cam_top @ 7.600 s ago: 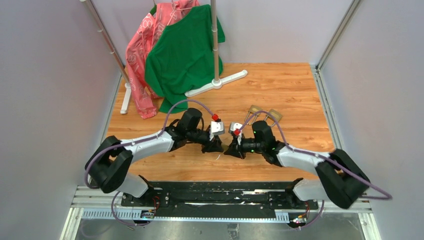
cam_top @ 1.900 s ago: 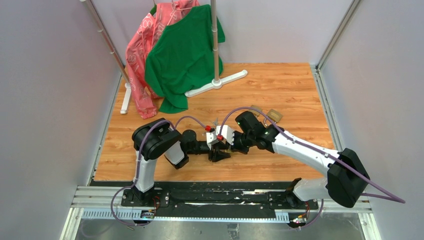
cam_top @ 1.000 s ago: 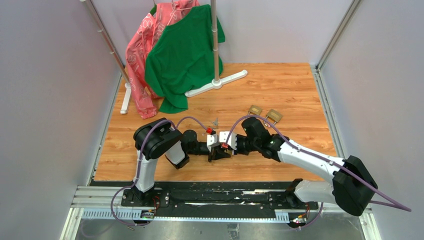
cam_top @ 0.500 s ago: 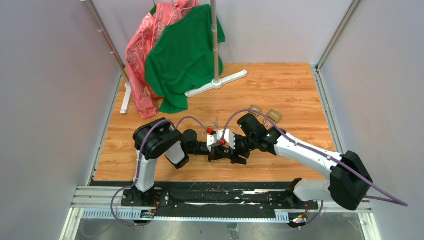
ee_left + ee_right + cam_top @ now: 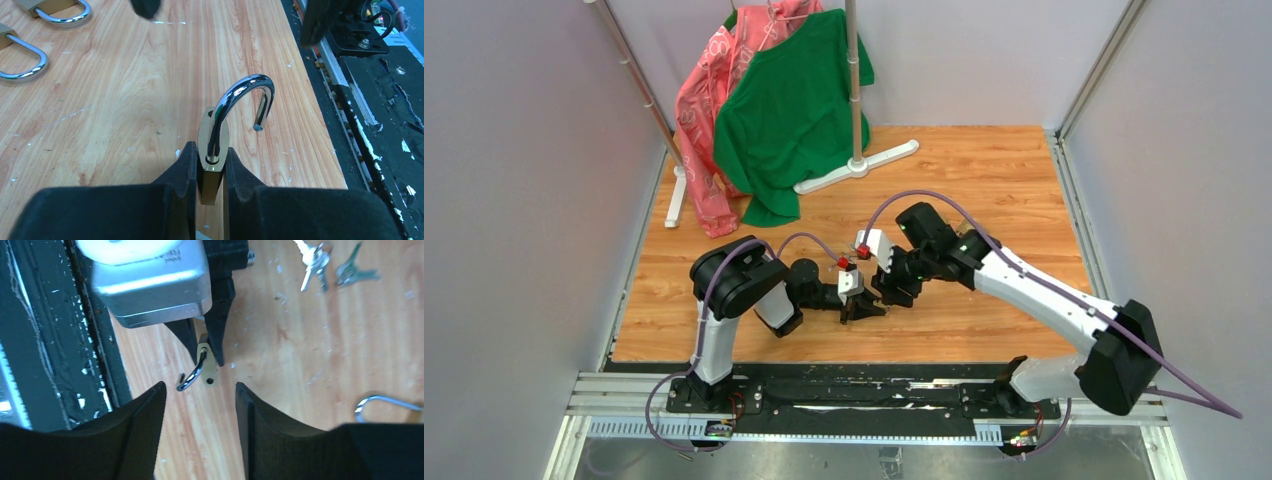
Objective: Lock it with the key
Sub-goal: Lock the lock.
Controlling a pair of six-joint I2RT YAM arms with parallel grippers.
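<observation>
Two arms meet at lower centre of the overhead view. On the left gripper [image 5: 211, 162] the jaws pinch a brass padlock [image 5: 213, 131] by its body, shackle swung open. On the right gripper [image 5: 200, 392] the jaws are spread, hovering over that padlock and holding nothing. Loose on the desk [image 5: 125, 100], the key cluster [image 5: 314, 259] lies at upper right of the right wrist view, apart from both grippers. Two spare padlocks [image 5: 22, 55] lie at upper left of the left wrist view.

Wooden table [image 5: 1014, 190]: pale boards, scratched, white flecks. Key cluster [image 5: 314, 259] flat on boards, far ahead of right fingers [image 5: 280, 440], toward their right. Two brass padlocks [image 5: 45, 4] ahead-left of left fingers [image 5: 175, 185]. White rack foot [image 5: 864, 163] well beyond both.
</observation>
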